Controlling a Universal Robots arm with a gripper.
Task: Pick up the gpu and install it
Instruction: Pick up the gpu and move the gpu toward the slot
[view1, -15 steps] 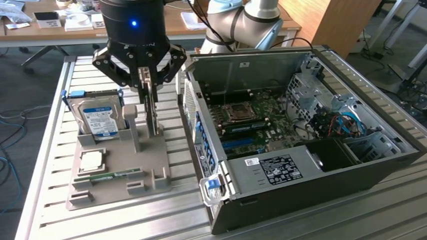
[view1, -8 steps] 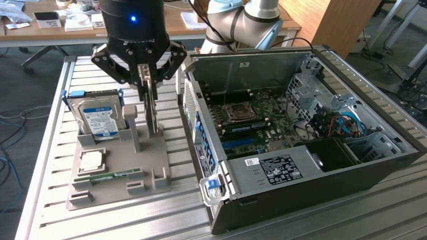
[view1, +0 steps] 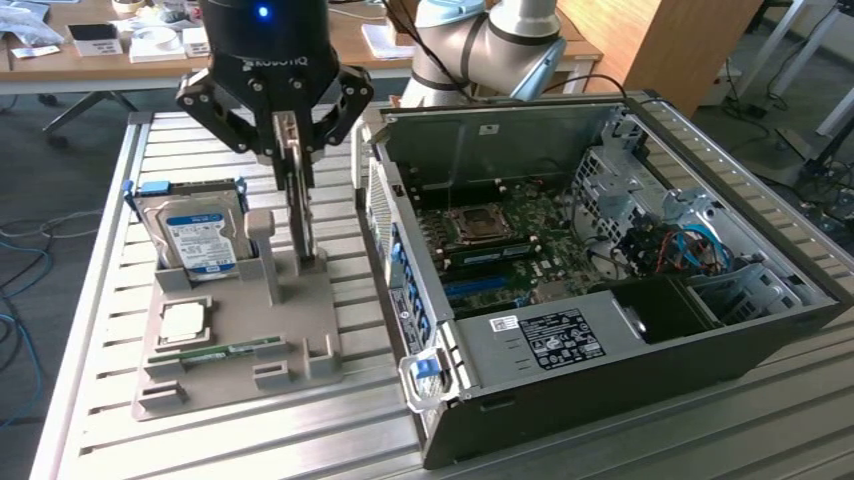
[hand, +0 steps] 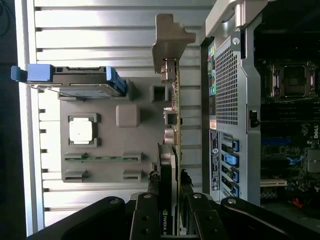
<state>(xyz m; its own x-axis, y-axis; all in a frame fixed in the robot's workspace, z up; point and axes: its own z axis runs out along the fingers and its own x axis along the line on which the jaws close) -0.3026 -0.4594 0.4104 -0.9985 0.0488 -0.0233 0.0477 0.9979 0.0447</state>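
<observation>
**Fingers clamped narrow on the lifted gpu**

The gripper appears to press both faces of the card; it hangs on edge above the grey holder, directly below the wrist; its long axis runs level, parallel to the near wall of the open computer case.

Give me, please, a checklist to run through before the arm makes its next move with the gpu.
1. Gripper closed on the thin green gpu card with black cooler: ok.
2. Gpu card hanging on edge above the flat grey plastic holder, lifted out: ok.
3. Silver hard drive with blue-white label standing apart from the gripper: ok.
4. Black metal computer case open on its upper side, green motherboard exposed: ok.
5. Room on the motherboard for the card: cannot tell.
</observation>
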